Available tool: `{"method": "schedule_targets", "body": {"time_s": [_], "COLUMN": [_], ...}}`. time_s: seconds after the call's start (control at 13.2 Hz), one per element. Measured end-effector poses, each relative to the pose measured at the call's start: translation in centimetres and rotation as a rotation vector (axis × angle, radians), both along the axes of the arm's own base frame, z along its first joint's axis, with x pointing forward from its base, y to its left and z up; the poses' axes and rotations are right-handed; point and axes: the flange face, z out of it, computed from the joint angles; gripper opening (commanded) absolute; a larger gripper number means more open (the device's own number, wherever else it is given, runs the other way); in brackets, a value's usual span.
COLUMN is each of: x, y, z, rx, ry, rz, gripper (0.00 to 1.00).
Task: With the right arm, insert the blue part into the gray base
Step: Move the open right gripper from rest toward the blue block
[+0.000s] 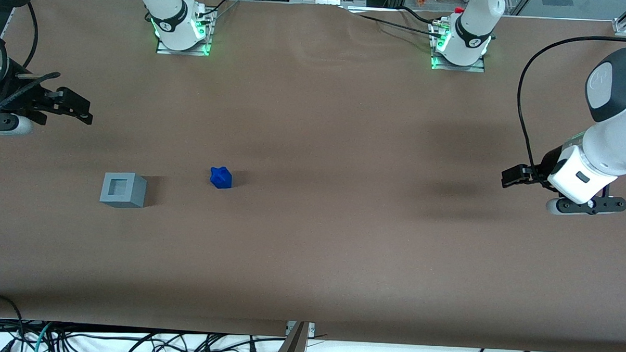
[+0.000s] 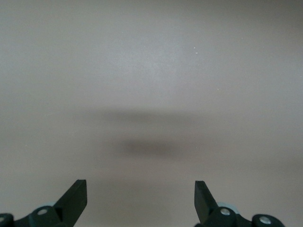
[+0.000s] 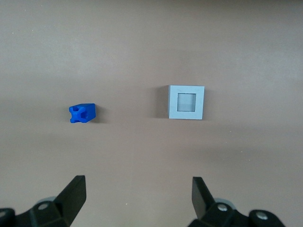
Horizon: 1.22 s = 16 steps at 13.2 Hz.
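Note:
The blue part [image 1: 221, 177] lies alone on the brown table, its knobby end turned sideways in the right wrist view [image 3: 82, 113]. Beside it, a short gap away toward the working arm's end, stands the gray base [image 1: 123, 189], upright, its square recess [image 3: 186, 102] bare. My right arm's gripper [image 1: 87, 112] hovers above the table at the working arm's end, farther from the front camera than the gray base and apart from both things. It is open [image 3: 137, 189], with only bare table between the fingers.
Brown paper covers the whole table [image 1: 310, 249]. Two arm bases with green lights [image 1: 182, 31] [image 1: 459, 45] are bolted along the edge farthest from the front camera. Loose cables [image 1: 130, 341] hang below the near edge.

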Motion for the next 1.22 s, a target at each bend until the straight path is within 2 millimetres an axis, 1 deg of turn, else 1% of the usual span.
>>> {"method": "schedule_targets", "body": {"time_s": [0.38, 0.68, 1.22], "x": [0.0, 0.4, 0.4], "y": [0.7, 1.0, 1.2], "z": [-0.1, -1.1, -1.1], "rx": [-0.006, -0.012, -0.014], "ry": [0.002, 0.017, 0.017], "rz": [0.014, 0.021, 0.024], "gripper": [0.99, 0.99, 0.99]}}
